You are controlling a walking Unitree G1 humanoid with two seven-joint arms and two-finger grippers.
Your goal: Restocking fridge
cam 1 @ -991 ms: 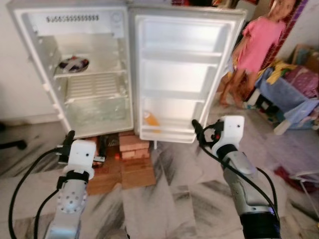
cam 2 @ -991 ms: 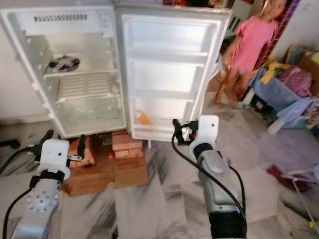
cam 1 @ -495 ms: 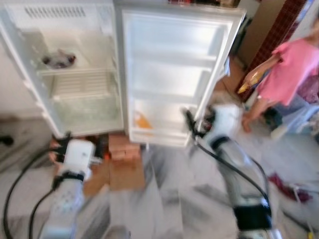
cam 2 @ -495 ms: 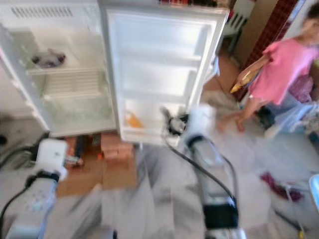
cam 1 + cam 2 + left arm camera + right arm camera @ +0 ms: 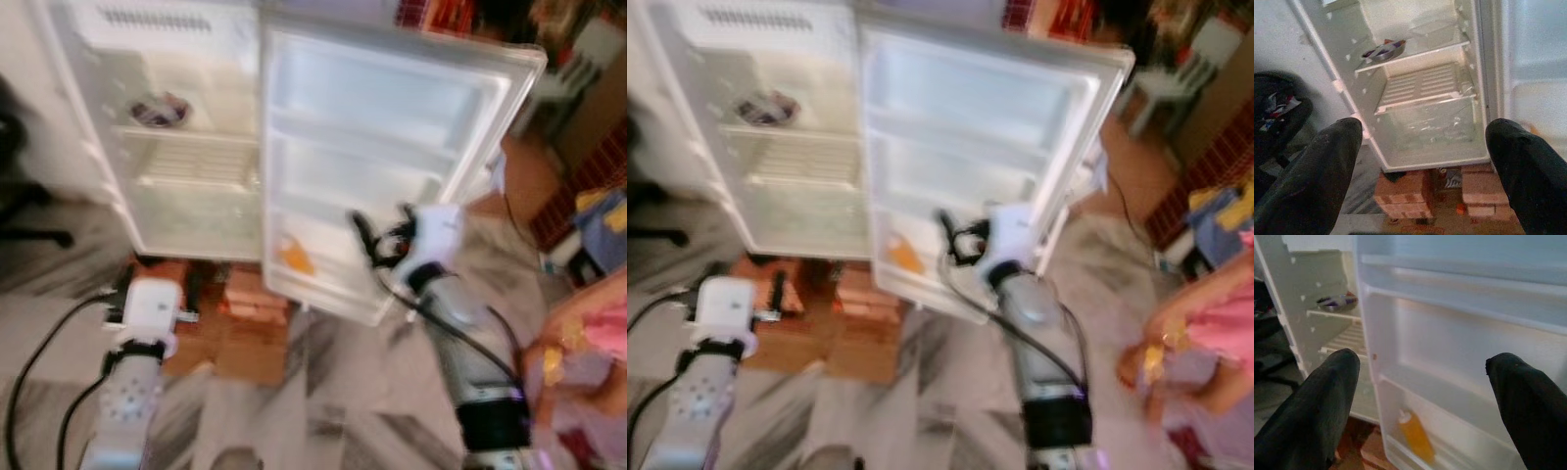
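Note:
The small white fridge (image 5: 186, 186) stands open on bricks, its door (image 5: 382, 147) swung out to the right. An orange bottle (image 5: 294, 257) lies in the door's lowest shelf. A bowl (image 5: 160, 110) sits on the upper shelf inside. My right gripper (image 5: 382, 233) hangs open and empty just in front of the door's lower shelves, with the bottle (image 5: 1415, 433) below it and between its fingers in the right wrist view. My left gripper (image 5: 152, 286) is open and empty, low before the fridge's body, facing the wire shelf (image 5: 1425, 85).
Red bricks (image 5: 253, 294) and cardboard prop up the fridge. A person in pink (image 5: 588, 352) stands close at the lower right. A black chair (image 5: 1278, 112) sits left of the fridge. Patterned marble floor (image 5: 323, 411) lies between me and the fridge.
The whole picture has swung and blurred, so the camera moved. The person in pink now shows at the lower right edge. My right gripper stands closer to the door's shelves.

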